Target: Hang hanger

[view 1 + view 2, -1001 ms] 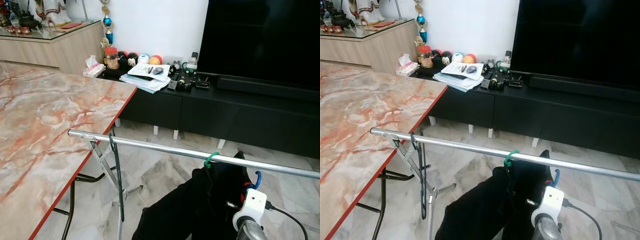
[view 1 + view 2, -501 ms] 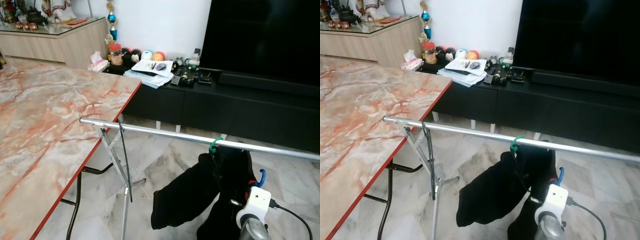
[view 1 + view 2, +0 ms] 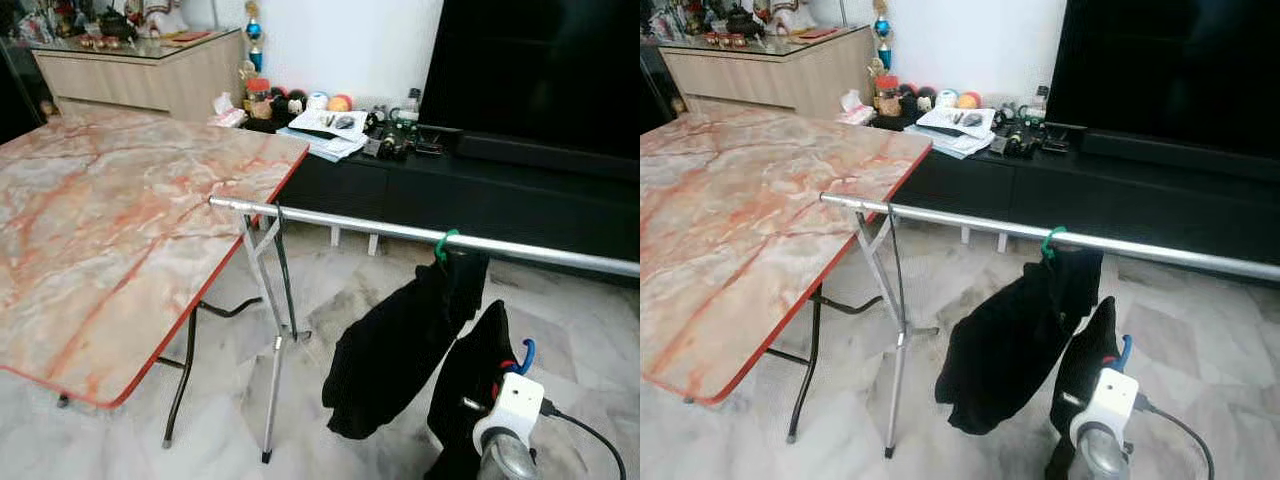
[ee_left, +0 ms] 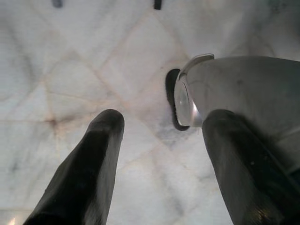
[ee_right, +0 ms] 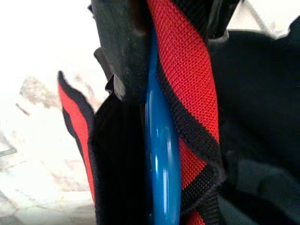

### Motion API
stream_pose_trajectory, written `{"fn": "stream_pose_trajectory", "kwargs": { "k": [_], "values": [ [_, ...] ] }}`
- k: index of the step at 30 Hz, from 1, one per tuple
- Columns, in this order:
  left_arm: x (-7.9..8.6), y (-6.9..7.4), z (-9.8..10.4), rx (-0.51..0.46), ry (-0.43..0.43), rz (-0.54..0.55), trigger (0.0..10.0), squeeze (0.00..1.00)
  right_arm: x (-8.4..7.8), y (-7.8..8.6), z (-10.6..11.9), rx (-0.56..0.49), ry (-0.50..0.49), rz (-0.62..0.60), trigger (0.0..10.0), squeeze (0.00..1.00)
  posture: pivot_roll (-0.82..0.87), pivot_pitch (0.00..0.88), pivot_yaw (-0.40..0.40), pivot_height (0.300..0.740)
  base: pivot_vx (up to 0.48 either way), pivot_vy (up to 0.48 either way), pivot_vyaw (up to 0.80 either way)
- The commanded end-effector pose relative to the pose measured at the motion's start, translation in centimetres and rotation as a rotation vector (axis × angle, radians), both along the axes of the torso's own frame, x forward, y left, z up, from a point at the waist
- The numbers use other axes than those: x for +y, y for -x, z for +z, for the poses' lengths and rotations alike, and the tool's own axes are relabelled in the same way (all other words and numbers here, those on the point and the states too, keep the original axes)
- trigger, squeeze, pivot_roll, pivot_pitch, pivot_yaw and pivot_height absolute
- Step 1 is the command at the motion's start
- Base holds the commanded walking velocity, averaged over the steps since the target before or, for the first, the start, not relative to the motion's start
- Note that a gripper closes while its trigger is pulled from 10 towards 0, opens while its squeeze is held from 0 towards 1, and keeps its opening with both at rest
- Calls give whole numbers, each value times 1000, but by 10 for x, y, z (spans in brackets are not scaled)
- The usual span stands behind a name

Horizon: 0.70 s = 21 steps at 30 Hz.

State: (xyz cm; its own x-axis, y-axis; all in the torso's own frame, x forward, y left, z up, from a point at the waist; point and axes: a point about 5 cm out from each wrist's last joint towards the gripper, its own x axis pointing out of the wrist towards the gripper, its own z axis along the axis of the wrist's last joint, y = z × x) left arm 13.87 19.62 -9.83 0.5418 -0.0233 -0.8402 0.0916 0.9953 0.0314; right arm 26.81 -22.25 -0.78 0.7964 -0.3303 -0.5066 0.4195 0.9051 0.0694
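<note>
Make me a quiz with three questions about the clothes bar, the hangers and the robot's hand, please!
1. Where does the green hanger sit?
A. hooked on the metal rail
B. on the marble table
C. on the TV cabinet

2. What colour is the hanger held by the right gripper?
A. yellow
B. blue
C. white

3. How is the left gripper?
A. shut on a shirt
B. shut on the rail
C. open, over the floor

Answers:
1 A, its hook curls over the rail with a black garment hanging below.
2 B, the right wrist view shows blue plastic against red-and-black fabric.
3 C, its two fingers stand apart with floor tiles between them.
</note>
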Motion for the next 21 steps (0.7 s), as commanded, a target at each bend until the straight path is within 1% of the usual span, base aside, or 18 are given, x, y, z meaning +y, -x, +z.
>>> {"fn": "stream_pose_trajectory", "kwargs": {
  "k": [1,3,6,8,13,21],
  "values": [
    [-5,7,-3,30,7,-18,10000,0,-3,-4,5,-22,4,-14,10000,0,130,0,3,740,-315,0,0],
    [-4,5,-3,26,7,-15,10000,0,-2,-5,4,-16,3,-8,10000,0,132,0,2,740,-315,0,0],
    [-4,4,-2,23,6,-14,10000,0,-2,-6,5,-16,1,-5,10000,0,134,0,1,740,-315,0,-481],
    [-4,3,-2,21,6,-16,10000,0,-1,-7,6,-17,1,-3,10000,0,138,0,1,740,-315,0,-800],
    [-4,1,-1,16,5,-16,10000,0,6,-13,9,-31,-5,10,10000,0,146,0,-3,740,-313,0,0],
    [-3,-2,0,11,3,-13,10000,0,12,-15,9,-28,-10,21,10000,0,153,0,-2,740,-314,0,0]
  ]
}}
